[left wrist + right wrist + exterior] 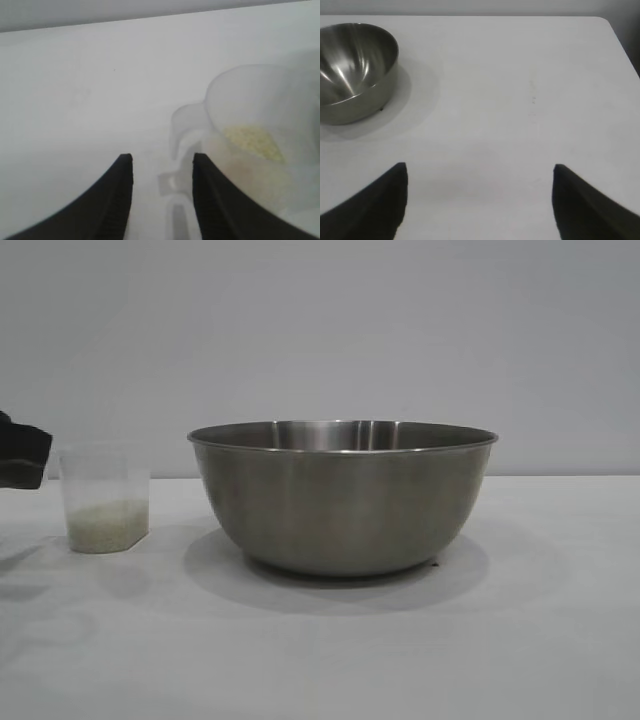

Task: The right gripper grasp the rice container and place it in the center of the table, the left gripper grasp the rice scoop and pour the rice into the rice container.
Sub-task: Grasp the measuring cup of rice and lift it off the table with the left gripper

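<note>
The steel rice container [342, 495] stands in the middle of the white table [500, 640]; it also shows in the right wrist view [352, 70], far from that gripper. The clear rice scoop [104, 498] stands to its left with rice [107, 524] in the bottom. The left gripper [162, 162] is open, its fingers still short of the scoop's handle [182, 165]; the cup [255, 145] with rice [252, 141] lies just beyond. Only its black edge [20, 455] shows in the exterior view. The right gripper [480, 172] is open and empty above bare table.
The table's far edge and rounded corner [607, 22] show in the right wrist view. A plain grey wall [320, 340] stands behind the table.
</note>
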You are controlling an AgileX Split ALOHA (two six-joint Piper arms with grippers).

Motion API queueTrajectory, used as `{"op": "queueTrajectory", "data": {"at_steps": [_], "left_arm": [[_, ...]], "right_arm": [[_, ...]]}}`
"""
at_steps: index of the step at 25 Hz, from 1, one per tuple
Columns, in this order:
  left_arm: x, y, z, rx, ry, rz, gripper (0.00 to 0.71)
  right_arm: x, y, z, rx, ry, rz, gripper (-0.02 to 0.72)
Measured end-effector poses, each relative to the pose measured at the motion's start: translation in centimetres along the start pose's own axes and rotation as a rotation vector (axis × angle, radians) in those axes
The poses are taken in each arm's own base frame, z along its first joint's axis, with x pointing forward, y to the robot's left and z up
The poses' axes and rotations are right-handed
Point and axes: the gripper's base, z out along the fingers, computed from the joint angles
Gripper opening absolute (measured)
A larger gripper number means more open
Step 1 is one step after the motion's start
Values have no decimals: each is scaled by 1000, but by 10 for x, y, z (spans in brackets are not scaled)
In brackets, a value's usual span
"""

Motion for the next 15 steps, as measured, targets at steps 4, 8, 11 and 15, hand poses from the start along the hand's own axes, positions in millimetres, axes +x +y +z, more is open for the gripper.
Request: {"op": "queueTrajectory", "data": {"at_steps": [4, 8, 11, 15], "left_arm": [[2, -2, 15, 8, -8, 4, 203], [1, -4, 24, 27, -22, 15, 33], [0, -6, 27, 38, -31, 22, 0], [-8, -8, 28, 65, -57, 55, 0]], "right_arm": [[0, 0, 0, 0, 0, 0, 543], [0, 0, 0, 0, 0, 0, 543], [0, 0, 0, 0, 0, 0, 543], [0, 0, 0, 0, 0, 0, 543]]}}
